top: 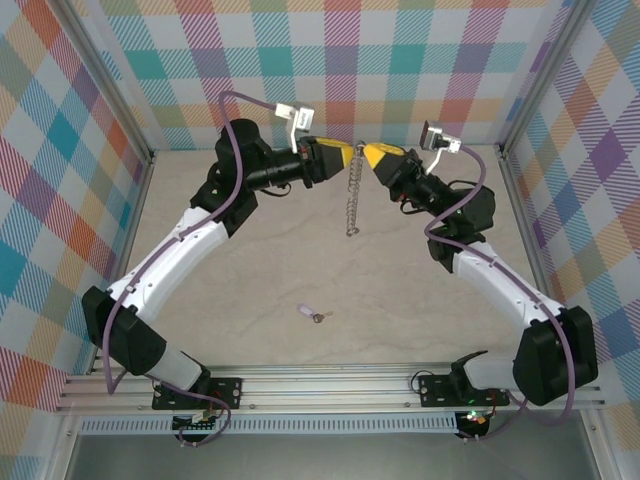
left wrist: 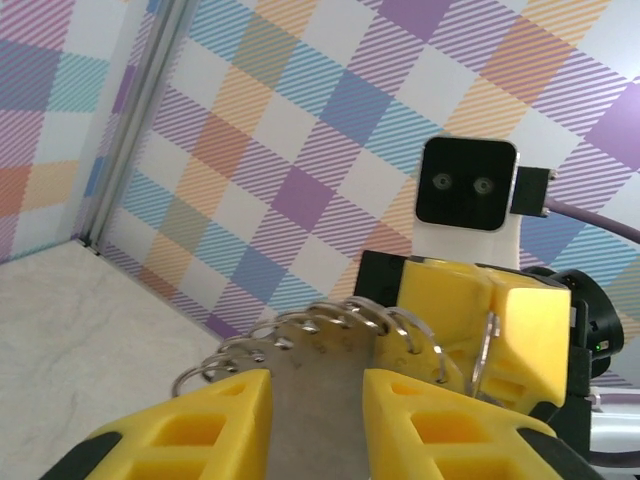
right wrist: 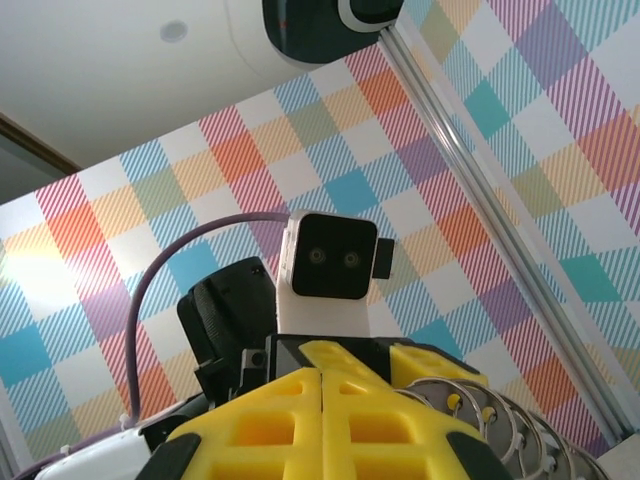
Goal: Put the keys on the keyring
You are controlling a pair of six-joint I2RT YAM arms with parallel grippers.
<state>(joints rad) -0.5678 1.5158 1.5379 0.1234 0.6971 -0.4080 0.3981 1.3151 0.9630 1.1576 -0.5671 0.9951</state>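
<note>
Hanging where both tips meet, the keyring (top: 352, 195) dangles between the left gripper (top: 349, 155), fingers part-spread round its top, hold uncertain, and the right gripper (top: 366, 152), clenched tight; the keys (top: 314, 314) lie well apart on the table (top: 250, 260).

Left arm (top: 190, 240) and right arm (top: 500, 285) are extended from their bases at the near edge of the tabletop (top: 250, 290) toward its far edge, with the elbows bowed outward. Both wrists are turned inward, so the left gripper (top: 349, 154) and right gripper (top: 363, 149) are set tip to tip near the middle of the far edge, held above the surface. Left jaws are held partly apart at the keyring (top: 351, 195). Right jaws are pressed fully together, no gap seen from the right wrist.
</note>
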